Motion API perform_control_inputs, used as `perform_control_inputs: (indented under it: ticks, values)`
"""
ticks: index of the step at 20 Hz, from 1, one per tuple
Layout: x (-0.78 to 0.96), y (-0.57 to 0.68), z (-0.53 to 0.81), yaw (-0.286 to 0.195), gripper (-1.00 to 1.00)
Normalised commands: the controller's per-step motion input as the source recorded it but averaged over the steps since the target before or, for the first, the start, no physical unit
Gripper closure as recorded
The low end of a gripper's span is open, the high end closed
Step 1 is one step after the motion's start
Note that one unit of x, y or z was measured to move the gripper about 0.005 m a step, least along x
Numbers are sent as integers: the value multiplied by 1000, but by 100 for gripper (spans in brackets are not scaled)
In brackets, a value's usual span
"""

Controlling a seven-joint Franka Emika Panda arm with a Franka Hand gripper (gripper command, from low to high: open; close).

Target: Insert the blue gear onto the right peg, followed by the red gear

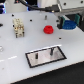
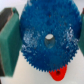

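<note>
A white table (image 1: 15,55) is seen in the exterior view, with the pale, dark-rimmed plate (image 1: 46,56) lying flat near its front edge; bare white surface is visible on all sides of the plate. Two thin pins are carried by the plate, and the taller one, the right peg (image 1: 52,49), stands upright toward the exterior view's right. The robot arm's gripper (image 1: 66,22) is placed at the far right of the table, well apart from the plate. In the wrist view, the blue gear (image 2: 49,37) is shown large and face-on, its central hole visible, set between the two green fingers (image 2: 9,42); each finger is pressed against the toothed rim, so the gear is clamped from both sides. The red gear (image 1: 48,30) lies on the table just beside the gripper, toward the exterior view's left, behind the plate. A small beige block object (image 1: 18,27) stands far to the left.
</note>
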Motion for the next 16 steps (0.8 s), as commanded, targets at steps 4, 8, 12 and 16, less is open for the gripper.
perform_control_inputs:
  ticks: [4,8,12,16]
  values:
    - [651,-375,239,0,100]
    - [722,-321,139,0,100]
    - [709,-306,63,0,100]
    - [593,-254,21,0,100]
